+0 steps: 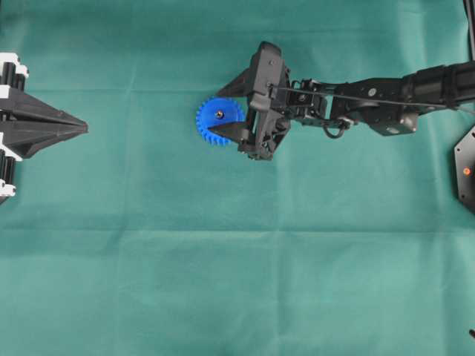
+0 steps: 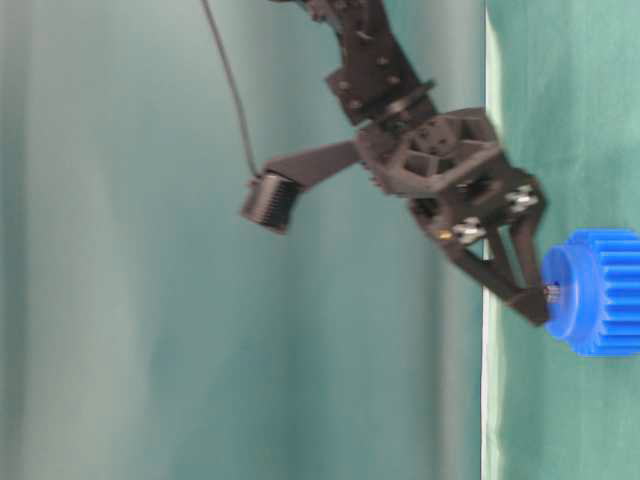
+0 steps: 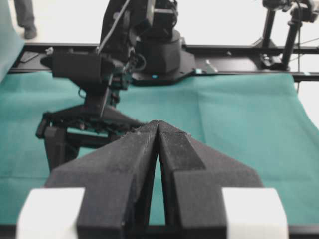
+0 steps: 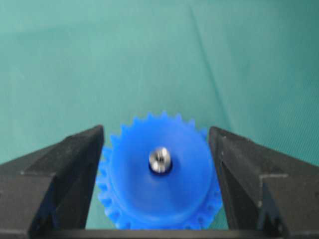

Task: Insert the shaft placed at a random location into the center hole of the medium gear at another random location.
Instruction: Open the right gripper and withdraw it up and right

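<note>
Shaft (image 4: 160,160): seated upright in the center hole (image 4: 160,169) of the medium gear (image 4: 159,174).
Gear: lain flat on the bench (image 1: 223,259), toward its far edge, near mid-width.
Right gripper (image 4: 157,154): fingers (image 4: 65,169) spread wide, flanking the gear, nothing held.
Left gripper (image 3: 158,130): fingers pressed together, empty.

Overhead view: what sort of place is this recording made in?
Likely a robotics lab bench: a green cloth covers the table, two black arms work over it, and a black frame with mounted gear stands at the right edge.
</note>
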{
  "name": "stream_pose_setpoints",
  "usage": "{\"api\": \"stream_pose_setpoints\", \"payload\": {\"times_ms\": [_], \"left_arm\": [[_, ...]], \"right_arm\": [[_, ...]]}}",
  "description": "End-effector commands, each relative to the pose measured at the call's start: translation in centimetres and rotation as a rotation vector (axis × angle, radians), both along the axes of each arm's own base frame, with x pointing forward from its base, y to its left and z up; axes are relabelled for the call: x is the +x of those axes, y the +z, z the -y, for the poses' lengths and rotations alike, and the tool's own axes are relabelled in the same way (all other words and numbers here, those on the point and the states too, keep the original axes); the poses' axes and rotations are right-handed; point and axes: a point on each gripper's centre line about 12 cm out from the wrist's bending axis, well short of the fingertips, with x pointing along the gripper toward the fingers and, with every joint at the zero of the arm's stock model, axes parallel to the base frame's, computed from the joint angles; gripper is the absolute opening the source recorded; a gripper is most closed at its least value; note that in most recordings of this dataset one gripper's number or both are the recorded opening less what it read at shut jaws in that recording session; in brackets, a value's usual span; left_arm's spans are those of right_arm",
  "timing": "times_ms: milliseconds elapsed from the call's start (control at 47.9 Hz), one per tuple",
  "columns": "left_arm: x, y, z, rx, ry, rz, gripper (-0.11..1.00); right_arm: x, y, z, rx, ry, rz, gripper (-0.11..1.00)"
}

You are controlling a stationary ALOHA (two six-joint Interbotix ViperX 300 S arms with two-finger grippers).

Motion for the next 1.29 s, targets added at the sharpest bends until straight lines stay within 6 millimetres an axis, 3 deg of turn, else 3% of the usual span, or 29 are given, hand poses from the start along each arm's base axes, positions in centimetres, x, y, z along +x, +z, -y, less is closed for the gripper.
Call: {"api": "stream_pose_setpoints", "payload": {"times_ms": [0, 209, 396, 1085, 1273], "left_arm": [[0.2, 0.9, 0.1, 0.001, -0.004, 0.023, 0.00], [0.1, 0.9, 0.2, 0.000, -0.008, 0.026, 0.00], [0.1, 1.0, 0.3, 0.001, -0.013, 0.028, 0.00], [0.1, 0.8, 0.3, 0.000, -0.013, 0.017, 0.00], [0.1, 0.8, 0.3, 0.000, -0.013, 0.017, 0.00]], "right_arm": [[0.1, 3.5, -0.1, -0.017, 0.008, 0.067, 0.81], [-1.2, 7.5, -0.5, -0.028, 0.021, 0.082, 0.81], [-2.9, 9.6, -0.8, -0.039, 0.030, 0.099, 0.81], [-14.8, 10.8, -2.8, -0.039, 0.025, 0.160, 0.81], [-17.1, 11.1, -3.2, -0.038, 0.024, 0.178, 0.81]]}}
